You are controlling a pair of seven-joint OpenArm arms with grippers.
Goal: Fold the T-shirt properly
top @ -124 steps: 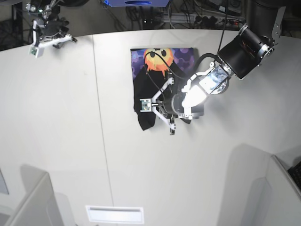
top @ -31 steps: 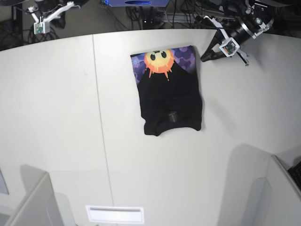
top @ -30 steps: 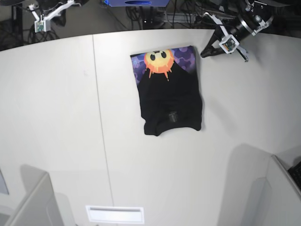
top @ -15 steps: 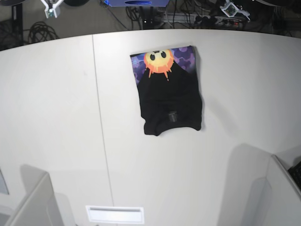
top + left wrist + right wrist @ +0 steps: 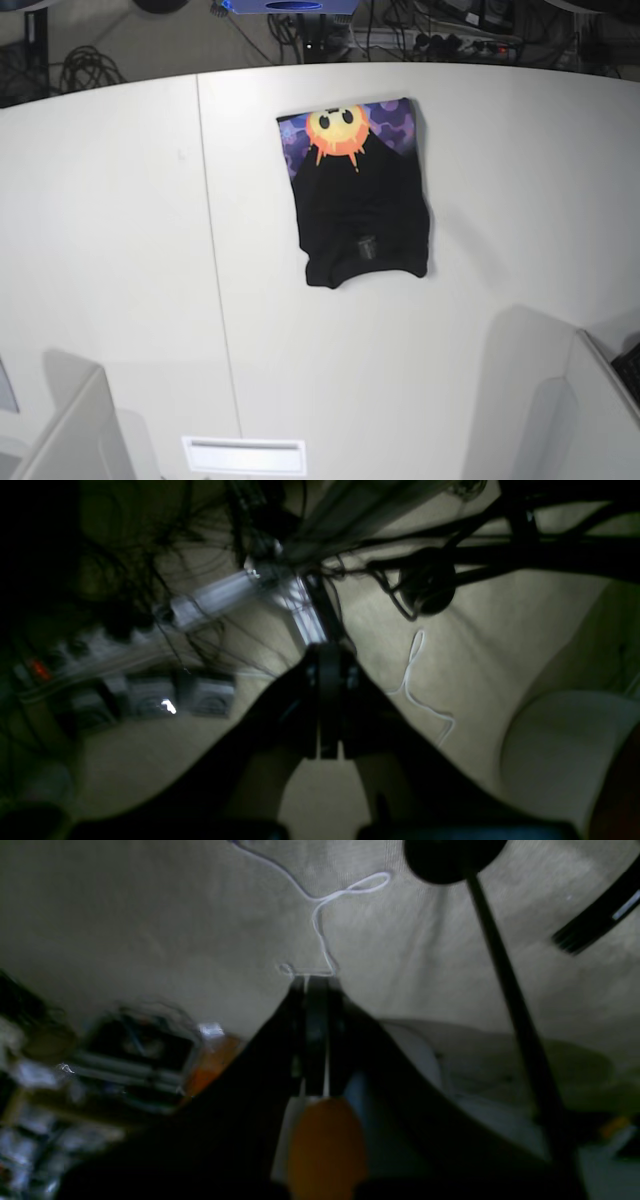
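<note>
The T-shirt point(image 5: 362, 195) is shown lying flat as a compact folded packet on the white table point(image 5: 120, 250), towards the table's far edge and right of the seam line point(image 5: 212, 240) that crosses the tabletop. The sun-face print point(image 5: 338, 130) is exposed along the packet's far end; the near end is plain black, with the collar curve and a small label point(image 5: 366, 246) visible there. No arm is seen over the table in the base view. In the wrist views, the left gripper point(image 5: 324, 690) and the right gripper point(image 5: 315, 1030) are seen with their jaws pressed together, empty, and pointed at the floor and cables away from the T-shirt. The folding is judged essentially complete. If a further fold is wanted, the near black edge is best gripped at both corners together and laid evenly towards the print, so that the slightly bulging near-left corner is squared.
</note>
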